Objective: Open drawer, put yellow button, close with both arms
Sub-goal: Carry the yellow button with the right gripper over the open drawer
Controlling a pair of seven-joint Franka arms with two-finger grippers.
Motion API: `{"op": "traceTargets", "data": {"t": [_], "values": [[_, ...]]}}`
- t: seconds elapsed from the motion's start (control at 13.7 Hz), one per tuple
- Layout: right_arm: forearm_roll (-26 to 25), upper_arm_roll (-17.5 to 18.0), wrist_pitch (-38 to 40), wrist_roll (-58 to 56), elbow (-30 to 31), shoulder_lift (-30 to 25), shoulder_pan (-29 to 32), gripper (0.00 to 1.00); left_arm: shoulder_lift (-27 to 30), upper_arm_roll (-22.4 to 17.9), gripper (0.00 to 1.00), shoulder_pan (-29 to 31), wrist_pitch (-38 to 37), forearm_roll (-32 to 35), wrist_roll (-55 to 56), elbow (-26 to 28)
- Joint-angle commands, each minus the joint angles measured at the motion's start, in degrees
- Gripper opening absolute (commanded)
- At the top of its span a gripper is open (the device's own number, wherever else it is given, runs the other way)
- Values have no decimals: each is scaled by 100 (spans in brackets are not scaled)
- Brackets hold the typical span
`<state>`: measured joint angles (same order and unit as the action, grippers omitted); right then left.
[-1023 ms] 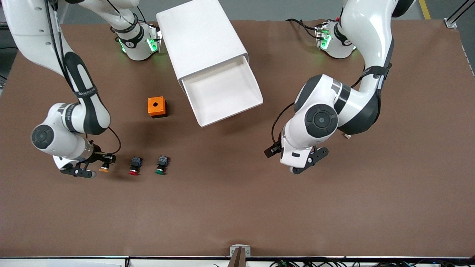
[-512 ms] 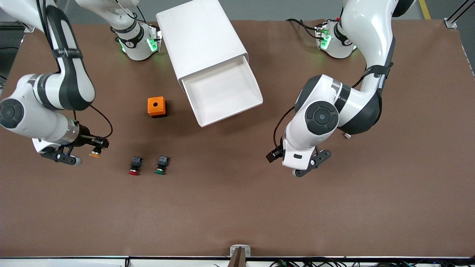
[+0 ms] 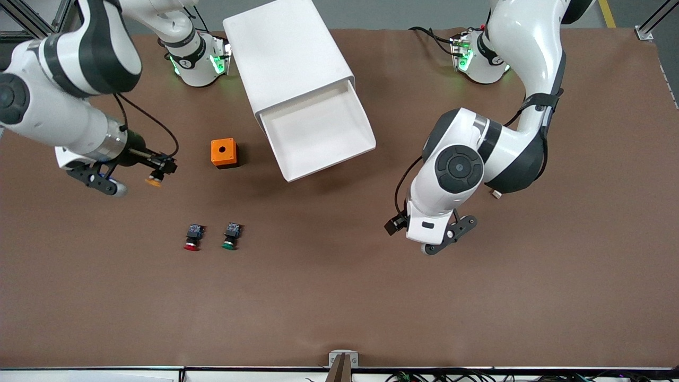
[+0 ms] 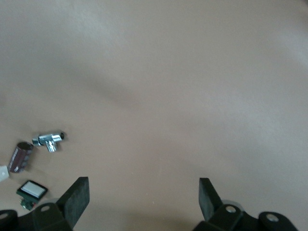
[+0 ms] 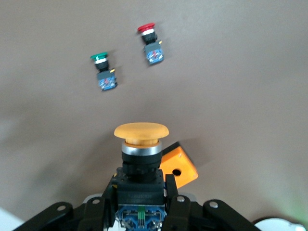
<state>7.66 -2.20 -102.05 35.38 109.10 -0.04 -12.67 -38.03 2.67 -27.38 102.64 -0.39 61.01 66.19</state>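
The right pincer [image 3: 159,175] is clenched on the yellow button [image 3: 153,182], up in the air over the brown desk [image 3: 339,297] at the right arm's end. It grips the button by its black body, and the yellow cap sticks out past the tips.

The drawer [image 3: 318,132] is pulled out of the white cabinet [image 3: 286,53] and has nothing in it. From the pincer it lies toward the middle of the desk, with the orange box [image 3: 224,153] in between. So I think the button must ride over that box and then go down into the drawer. The right arm is the one to do it.

The left pincer [image 3: 445,236] is spread wide and holds nothing. It waits over bare desk at the left arm's end.

The red button [image 3: 192,237] and green button [image 3: 230,236] lie side by side, nearer the front camera than the box. The brown top is flat, with lots of room.
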Motion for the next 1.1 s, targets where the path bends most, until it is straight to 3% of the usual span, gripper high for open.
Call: {"op": "traceTargets", "data": {"t": [0.0,0.29,1.02], "values": [[95,-35,150,949,155,-408,-576,0,164,-3,100,4,90,250,60,183],[96,-35,72,2637,15,-471,-1622,0,155,-3,100,-40,90,250,77,183],[17,-44,-683,4924,-47,-216,-3047,0,129,-3,100,13,99,258,77,183]]}}
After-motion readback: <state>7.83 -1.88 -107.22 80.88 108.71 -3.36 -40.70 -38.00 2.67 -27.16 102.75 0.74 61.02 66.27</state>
